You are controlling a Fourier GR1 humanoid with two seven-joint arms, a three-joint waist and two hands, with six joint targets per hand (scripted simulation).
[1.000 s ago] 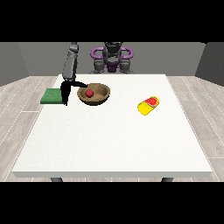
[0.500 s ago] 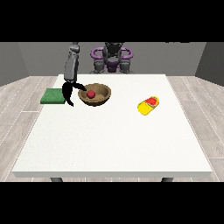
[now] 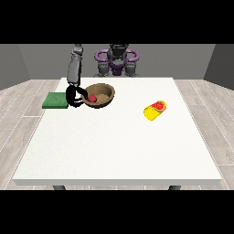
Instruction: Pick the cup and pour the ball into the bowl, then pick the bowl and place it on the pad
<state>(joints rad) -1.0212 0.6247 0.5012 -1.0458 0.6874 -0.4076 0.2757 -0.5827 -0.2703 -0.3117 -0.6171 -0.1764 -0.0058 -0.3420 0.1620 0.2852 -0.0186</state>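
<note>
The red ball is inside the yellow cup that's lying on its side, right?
Not quite. The front view shows the red ball inside the brown bowl, beside the hand at the view's left. The yellow cup does lie on its side.

You get single front view: camera across table [image 3: 119, 151], raised, facing robot [image 3: 117, 59], set well back; whole tabletop visible.

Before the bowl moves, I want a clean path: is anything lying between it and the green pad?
Only the hand at the view's left, which sits at the bowl's pad-side rim. Otherwise nothing visible lies between it and the green pad. The yellow cup lies on the other side.
</note>
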